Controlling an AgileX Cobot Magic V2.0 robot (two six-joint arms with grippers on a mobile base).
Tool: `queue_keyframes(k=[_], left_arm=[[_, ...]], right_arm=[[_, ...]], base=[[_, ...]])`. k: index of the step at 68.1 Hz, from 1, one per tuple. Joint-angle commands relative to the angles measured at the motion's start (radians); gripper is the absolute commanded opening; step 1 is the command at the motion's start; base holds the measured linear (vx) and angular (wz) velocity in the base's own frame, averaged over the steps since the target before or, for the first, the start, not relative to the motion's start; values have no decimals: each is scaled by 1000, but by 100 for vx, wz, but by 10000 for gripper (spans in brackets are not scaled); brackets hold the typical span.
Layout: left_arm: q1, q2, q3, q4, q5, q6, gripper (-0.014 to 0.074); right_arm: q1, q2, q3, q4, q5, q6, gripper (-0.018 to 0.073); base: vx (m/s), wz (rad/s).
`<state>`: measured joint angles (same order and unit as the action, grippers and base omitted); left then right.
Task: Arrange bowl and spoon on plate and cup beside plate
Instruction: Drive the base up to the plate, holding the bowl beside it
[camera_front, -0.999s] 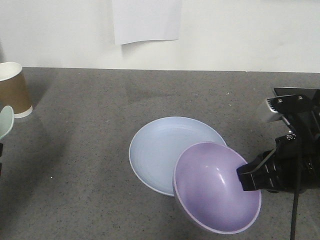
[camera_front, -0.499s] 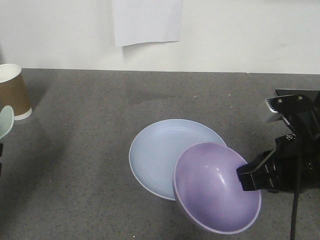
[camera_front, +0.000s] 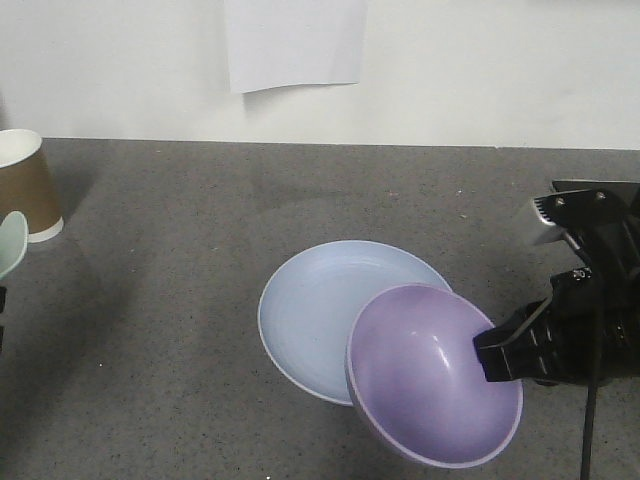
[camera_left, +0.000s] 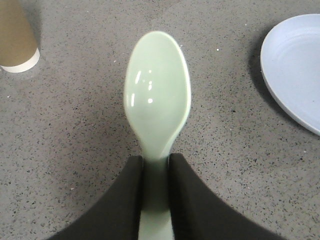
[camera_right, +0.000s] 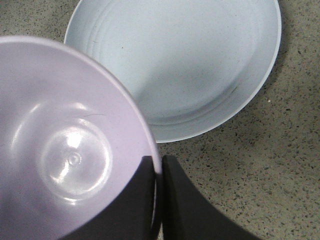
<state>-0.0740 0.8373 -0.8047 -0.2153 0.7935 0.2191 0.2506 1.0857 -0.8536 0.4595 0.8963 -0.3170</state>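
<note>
My right gripper (camera_front: 487, 352) (camera_right: 158, 167) is shut on the rim of the lavender bowl (camera_front: 432, 372) (camera_right: 60, 145), one finger inside, one outside. The bowl hangs tilted over the near right edge of the pale blue plate (camera_front: 335, 305) (camera_right: 185, 60). My left gripper (camera_left: 156, 165) is shut on the handle of the mint-green spoon (camera_left: 157, 95) (camera_front: 10, 243), held above the table at the far left. The brown paper cup (camera_front: 24, 182) (camera_left: 15, 37) stands upright beyond the spoon, at the left edge.
A grey speckled table (camera_front: 180, 330) carries everything. A white wall with a sheet of paper (camera_front: 293, 42) runs along its far edge. My right arm's black body (camera_front: 590, 290) fills the right side.
Almost nothing has moved. The bowl and the spoon stay held where they were; the view has shifted down by a few pixels.
</note>
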Motion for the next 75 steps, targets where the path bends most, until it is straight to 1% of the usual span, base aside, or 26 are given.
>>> queue_keyframes(k=[1,75], left_arm=[[-7,-8,-23,-18,-56,-1,66],[-7,-8,-23,-18,-56,-1,66]], right_arm=[[2,-11,-26,27,-34,1,-1],[2,-11,-26,27,-33,1,-1]], base=[[0,0],[0,0]])
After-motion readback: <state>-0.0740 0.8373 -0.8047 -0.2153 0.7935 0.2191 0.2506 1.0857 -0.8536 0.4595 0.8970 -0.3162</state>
